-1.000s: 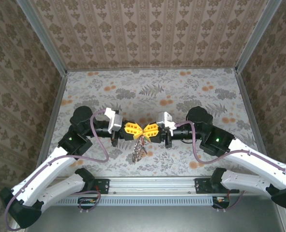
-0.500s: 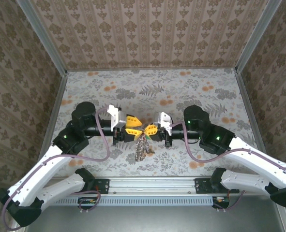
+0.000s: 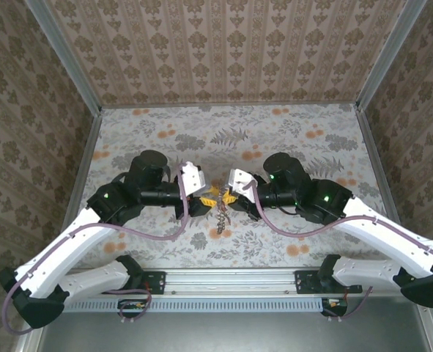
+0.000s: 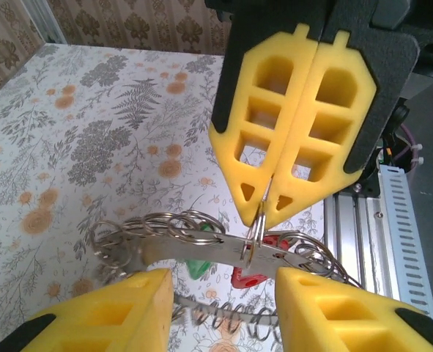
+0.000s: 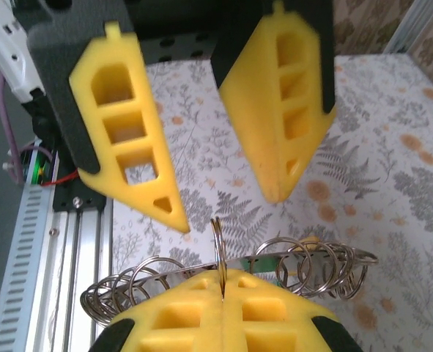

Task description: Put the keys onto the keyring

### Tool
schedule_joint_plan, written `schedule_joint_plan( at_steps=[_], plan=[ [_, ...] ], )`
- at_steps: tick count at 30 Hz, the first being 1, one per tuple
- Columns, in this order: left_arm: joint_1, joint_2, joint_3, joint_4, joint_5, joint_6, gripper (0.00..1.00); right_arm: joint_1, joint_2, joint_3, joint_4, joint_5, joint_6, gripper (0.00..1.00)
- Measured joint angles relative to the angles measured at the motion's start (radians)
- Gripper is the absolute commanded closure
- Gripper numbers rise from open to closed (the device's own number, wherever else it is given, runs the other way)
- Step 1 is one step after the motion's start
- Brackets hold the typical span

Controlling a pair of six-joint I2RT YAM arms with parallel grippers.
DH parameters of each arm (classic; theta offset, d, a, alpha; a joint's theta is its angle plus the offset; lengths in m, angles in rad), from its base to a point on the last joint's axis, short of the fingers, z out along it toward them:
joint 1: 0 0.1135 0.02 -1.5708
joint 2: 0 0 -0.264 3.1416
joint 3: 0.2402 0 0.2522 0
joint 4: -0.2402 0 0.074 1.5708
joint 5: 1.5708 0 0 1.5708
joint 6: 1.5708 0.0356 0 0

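Note:
My right gripper (image 3: 228, 196) (image 5: 222, 282) is shut on a thin silver split ring (image 5: 219, 242), held edge-up. That ring sits on a flat silver strip (image 4: 201, 248) threaded with several wire rings, part of the keyring (image 3: 220, 218), whose coiled loop (image 4: 234, 314) hangs below. A red key tag (image 4: 254, 277) and a green key tag (image 4: 198, 265) hang just under the strip; the key blades are hard to make out. My left gripper (image 3: 207, 196) (image 4: 223, 286) is open, its fingers (image 5: 132, 147) either side of the strip, not touching it. A bit of green tag (image 5: 305, 240) peeks out behind the rings.
The floral tabletop (image 3: 275, 139) stretches behind the arms, enclosed by patterned walls. An aluminium rail (image 3: 231, 280) (image 4: 392, 220) runs along the near edge under the arm bases.
Both arms have pushed in and turned their wrists, so the grippers sit closer at the middle. The left gripper has opened. The hanging bunch has shifted slightly right and down.

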Motion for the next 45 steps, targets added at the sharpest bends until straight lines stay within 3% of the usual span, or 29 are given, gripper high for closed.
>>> schedule_joint_plan(
  at_steps=[16,22,26,31,37,40,45],
  plan=[
    [-0.032,0.065,0.045,-0.003,0.055,0.023,0.77,0.001,0.021,0.008,-0.042,-0.016,-0.01,1.0],
    [-0.033,0.092,0.045,-0.021,0.07,0.023,0.78,0.001,0.019,0.008,-0.042,-0.019,-0.01,1.0],
    [-0.033,0.089,0.043,-0.023,0.079,0.019,1.0,0.0,0.016,0.008,-0.039,-0.018,-0.009,1.0],
    [-0.037,0.08,0.029,-0.013,0.097,0.027,1.0,0.0,0.015,0.008,-0.042,-0.019,-0.009,1.0],
    [0.005,-0.015,-0.063,0.111,0.195,-0.012,1.0,0.007,-0.018,-0.012,0.015,-0.04,0.016,0.76],
    [0.044,-0.068,-0.109,0.179,0.27,-0.052,1.0,0.006,-0.034,-0.028,0.055,-0.046,0.026,0.75],
    [0.063,-0.085,-0.127,0.267,0.354,-0.096,1.0,0.006,-0.035,-0.044,0.095,-0.057,0.044,0.81]
  ],
)
